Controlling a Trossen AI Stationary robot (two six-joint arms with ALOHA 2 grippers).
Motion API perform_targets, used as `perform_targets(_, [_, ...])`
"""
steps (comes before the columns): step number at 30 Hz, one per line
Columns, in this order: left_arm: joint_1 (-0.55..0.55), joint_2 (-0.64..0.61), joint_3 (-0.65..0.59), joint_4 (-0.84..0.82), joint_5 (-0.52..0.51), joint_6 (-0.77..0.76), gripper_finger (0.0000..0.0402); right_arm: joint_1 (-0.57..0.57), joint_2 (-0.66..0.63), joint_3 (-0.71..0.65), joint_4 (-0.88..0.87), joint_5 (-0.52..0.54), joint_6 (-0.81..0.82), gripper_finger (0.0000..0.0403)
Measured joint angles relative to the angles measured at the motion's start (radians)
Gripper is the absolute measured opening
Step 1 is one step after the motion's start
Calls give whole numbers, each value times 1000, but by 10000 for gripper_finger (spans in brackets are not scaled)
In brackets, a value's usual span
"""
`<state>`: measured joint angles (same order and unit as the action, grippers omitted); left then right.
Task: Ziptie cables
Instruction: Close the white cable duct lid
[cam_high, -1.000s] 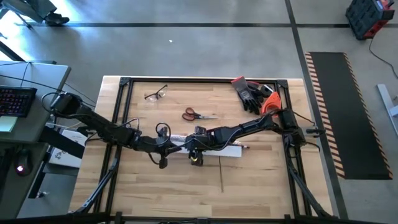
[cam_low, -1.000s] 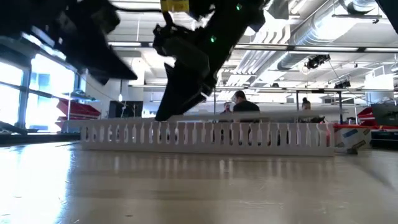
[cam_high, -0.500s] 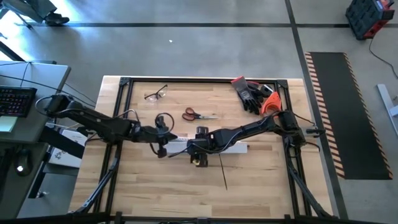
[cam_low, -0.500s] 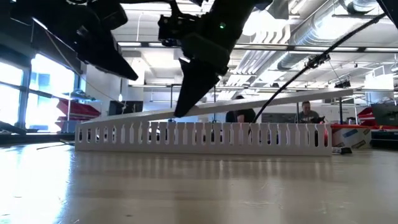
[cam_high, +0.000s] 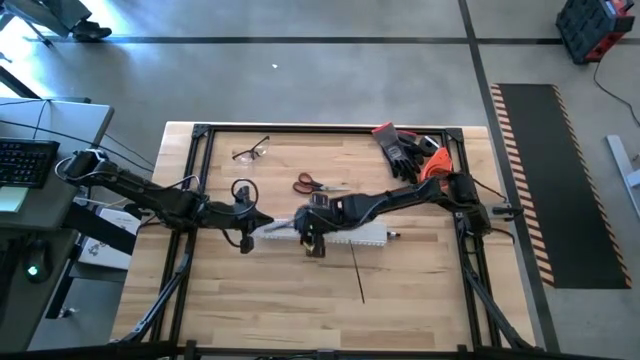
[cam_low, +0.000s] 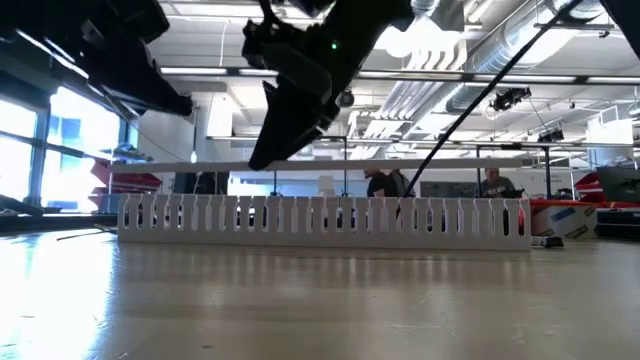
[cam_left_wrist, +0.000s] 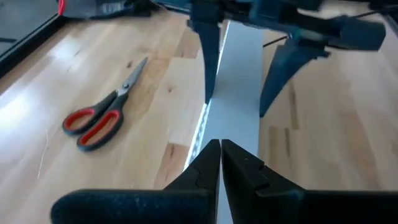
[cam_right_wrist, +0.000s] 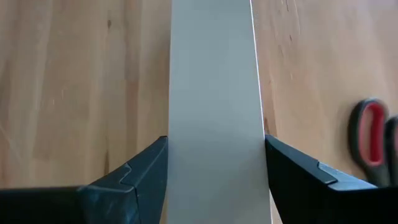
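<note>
Right wrist view: right hand (cam_right_wrist: 214, 171) clasps flat, smooth white cover strip (cam_right_wrist: 213, 93).

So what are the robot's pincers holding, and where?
Only the right one holds the flat white cover strip. The right pincer grips it across its width, by both long edges. The left pincer is shut on nothing, above the strip.

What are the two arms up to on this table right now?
The right arm alone holds the flat white cover strip level above the white slotted duct. The right gripper spans its width with a finger on each edge; the left gripper is shut and empty, above the strip. Red-handled scissors lie nearby on the table.
</note>
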<state>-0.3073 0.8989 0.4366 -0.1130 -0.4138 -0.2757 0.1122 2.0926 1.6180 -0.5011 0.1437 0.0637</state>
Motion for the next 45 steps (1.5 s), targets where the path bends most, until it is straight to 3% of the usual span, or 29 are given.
perform_targets(3, [9,0,-42,24,2,-26,0,-35,3,0,19,-100,34,211])
perform_targets(9, [13,3,-131,157,21,-43,0,-54,6,0,31,-136,52,211])
perform_targets(22, [13,63,-248,347,42,-106,0,-54,49,0,35,-130,56,211])
perform_targets(45, [13,136,-251,398,19,-114,0,-69,44,24,-35,-108,41,213])
